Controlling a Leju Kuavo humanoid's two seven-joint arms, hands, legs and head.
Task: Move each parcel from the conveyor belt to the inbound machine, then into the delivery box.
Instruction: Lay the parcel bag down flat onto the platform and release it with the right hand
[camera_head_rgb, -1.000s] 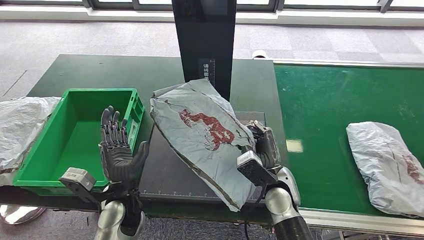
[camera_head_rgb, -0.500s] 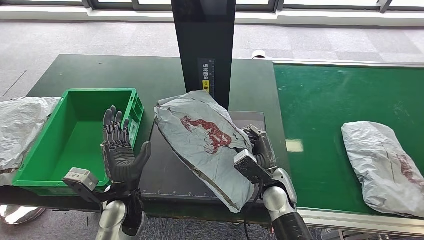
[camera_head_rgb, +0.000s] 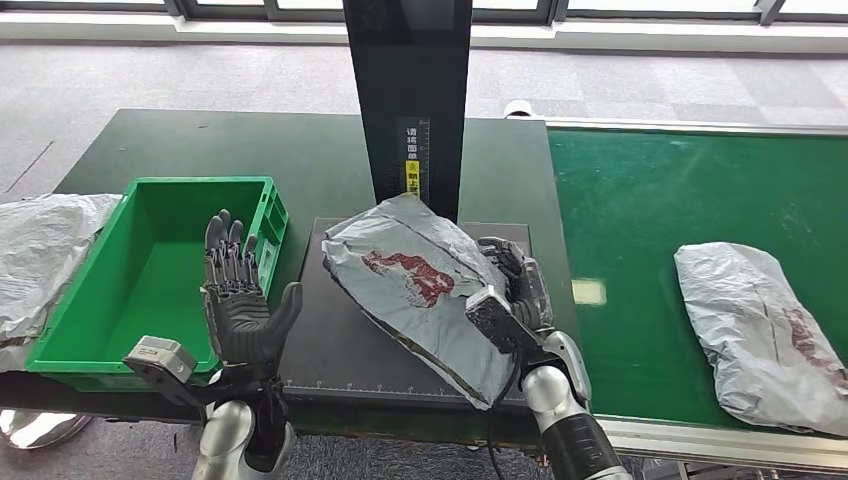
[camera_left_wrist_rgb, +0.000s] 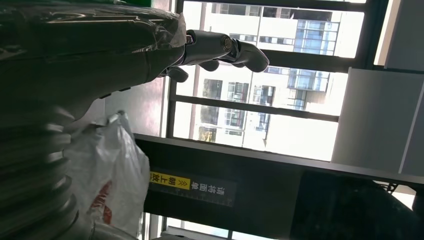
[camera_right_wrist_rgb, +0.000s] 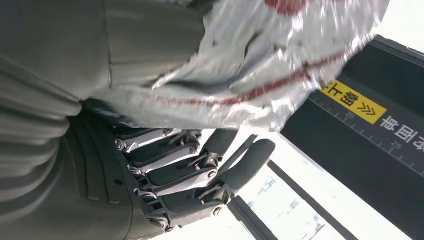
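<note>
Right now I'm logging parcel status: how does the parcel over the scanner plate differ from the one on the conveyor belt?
The held parcel is gripped by the right robot hand and tilted above the black plate; the belt parcel lies flat on the green conveyor belt, untouched. The held parcel looks darker grey, the belt parcel paler. Both are crinkled grey plastic bags with red print.

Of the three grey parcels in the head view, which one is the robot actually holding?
The middle parcel, tilted over the black scanner platform and held by the right hand. The others lie untouched: one on the green conveyor belt, one left of the green bin.
</note>
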